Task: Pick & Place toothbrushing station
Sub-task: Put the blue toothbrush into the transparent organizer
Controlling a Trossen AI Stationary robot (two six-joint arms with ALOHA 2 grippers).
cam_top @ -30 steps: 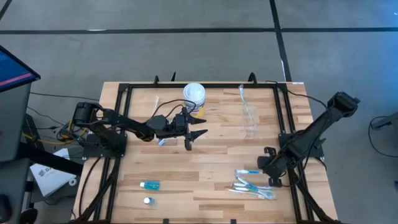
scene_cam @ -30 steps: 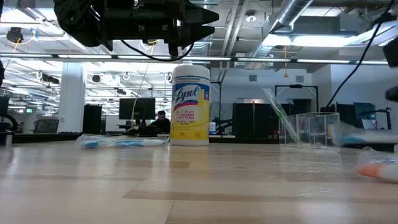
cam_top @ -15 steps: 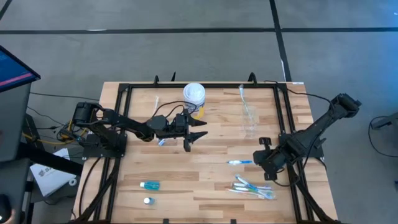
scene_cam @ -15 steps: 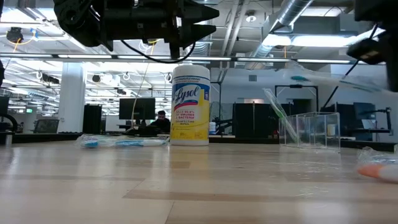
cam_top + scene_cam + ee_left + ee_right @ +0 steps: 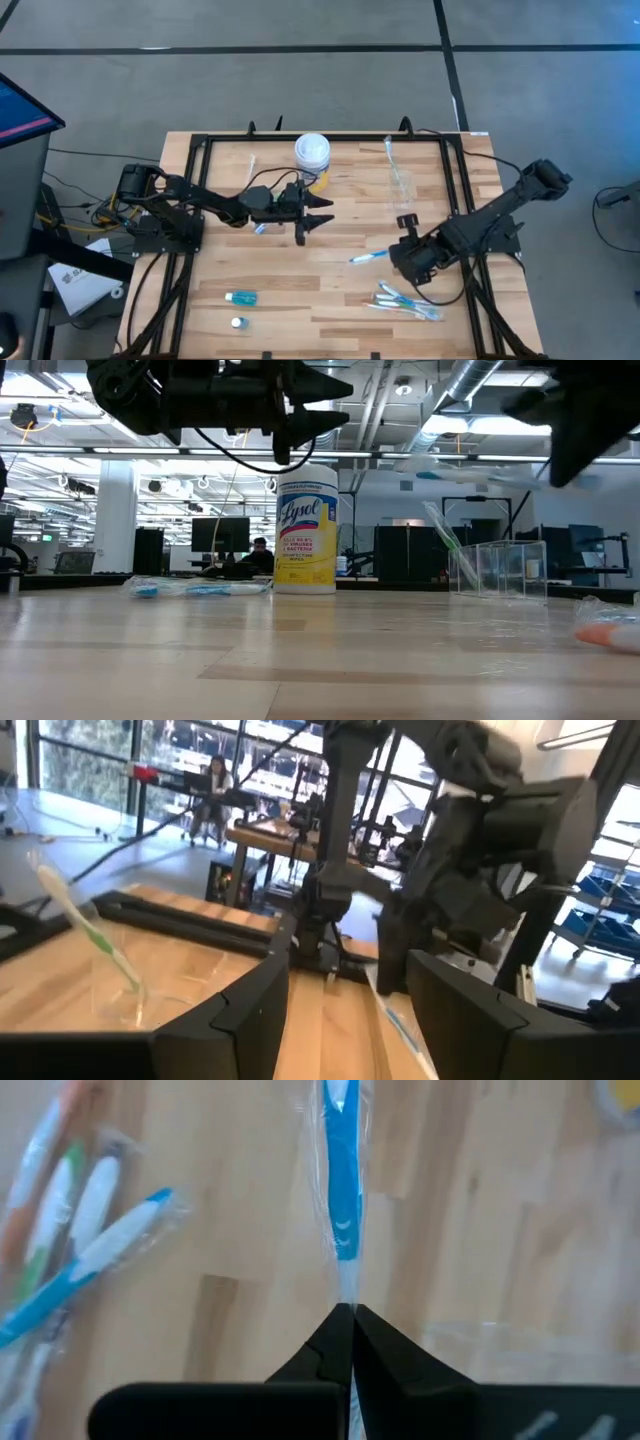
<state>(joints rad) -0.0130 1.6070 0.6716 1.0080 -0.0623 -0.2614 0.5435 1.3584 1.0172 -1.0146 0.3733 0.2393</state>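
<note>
My right gripper (image 5: pixel 390 256) is shut on a blue toothbrush in a clear wrapper (image 5: pixel 366 257), above the table's middle right. The toothbrush also shows in the right wrist view (image 5: pixel 342 1170). A pile of wrapped toothbrushes (image 5: pixel 405 300) lies on the table near the front right. My left gripper (image 5: pixel 322 213) is open and empty, above the table by the white-lidded canister (image 5: pixel 312 152). Clear cups (image 5: pixel 400 188) stand at the far right, and a green toothbrush (image 5: pixel 95 935) leans in one. A small blue tube (image 5: pixel 240 297) lies at the near left. My right gripper pinches one thin end of the wrapped blue toothbrush (image 5: pixel 345 1295) between its two fingertips. The toothbrush sticks out sideways from the fingertips, toward the table's left. It is lifted clear of the table, about level.
The yellow-labelled canister (image 5: pixel 306 530) stands at the far middle. A small white cap (image 5: pixel 237 322) lies by the blue tube. Another wrapped toothbrush (image 5: pixel 190 588) lies on the table under my left arm. A black frame (image 5: pixel 320 138) runs along the table's edges.
My right gripper has risen from the toothbrush pile and gone toward the table's left with the blue toothbrush. The toothbrush is lifted clear of the table and stays about level.
</note>
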